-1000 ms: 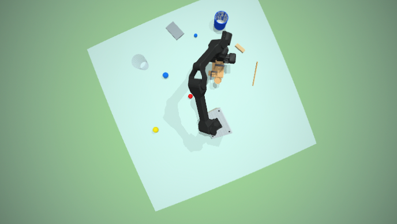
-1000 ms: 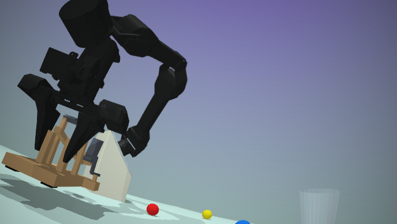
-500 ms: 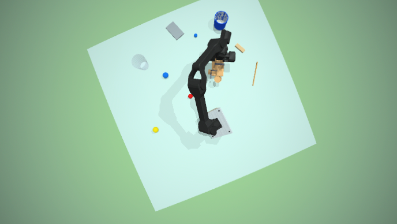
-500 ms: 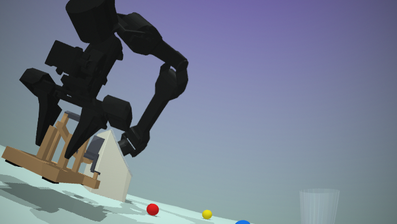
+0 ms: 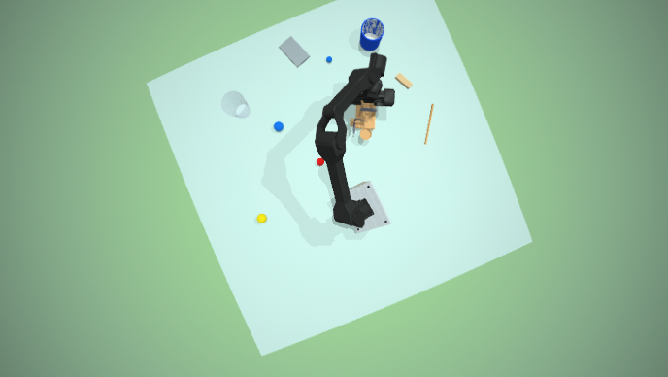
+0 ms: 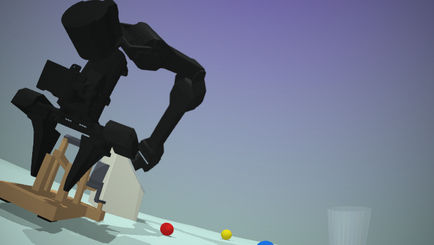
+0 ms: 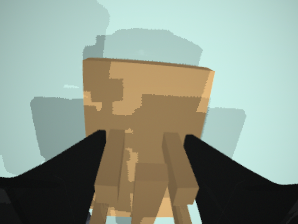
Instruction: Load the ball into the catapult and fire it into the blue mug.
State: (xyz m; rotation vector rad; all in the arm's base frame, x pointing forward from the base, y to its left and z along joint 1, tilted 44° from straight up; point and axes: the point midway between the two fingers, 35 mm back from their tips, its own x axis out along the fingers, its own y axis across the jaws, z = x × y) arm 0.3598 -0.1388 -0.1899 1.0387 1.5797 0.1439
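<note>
The wooden catapult [image 5: 363, 121] [image 6: 28, 202] [image 7: 145, 80] hangs a little above the table, its base tilted and its shadow apart from it. My gripper [image 6: 50, 182] [image 7: 145, 139] is shut on the catapult's uprights, one finger on each outer side. The catapult's round cup end points toward the arm's base, away from the blue mug [image 5: 371, 44], which stands upright beyond the gripper. No ball shows in the catapult. A red ball [image 5: 320, 162] [image 6: 166, 229], a yellow ball [image 5: 262, 219] [image 6: 226, 234] and blue balls, one larger [image 5: 278, 126] [image 6: 265, 243], one smaller [image 5: 329, 59], lie on the table.
A clear ribbed cup [image 5: 235, 104] [image 6: 349, 225] stands at the left. A grey block [image 5: 294, 51] lies near the top edge. A small wooden block [image 5: 403, 81] and a thin wooden stick [image 5: 429, 123] lie right of the catapult. The arm's base plate [image 5: 376, 206] is below it in the top view.
</note>
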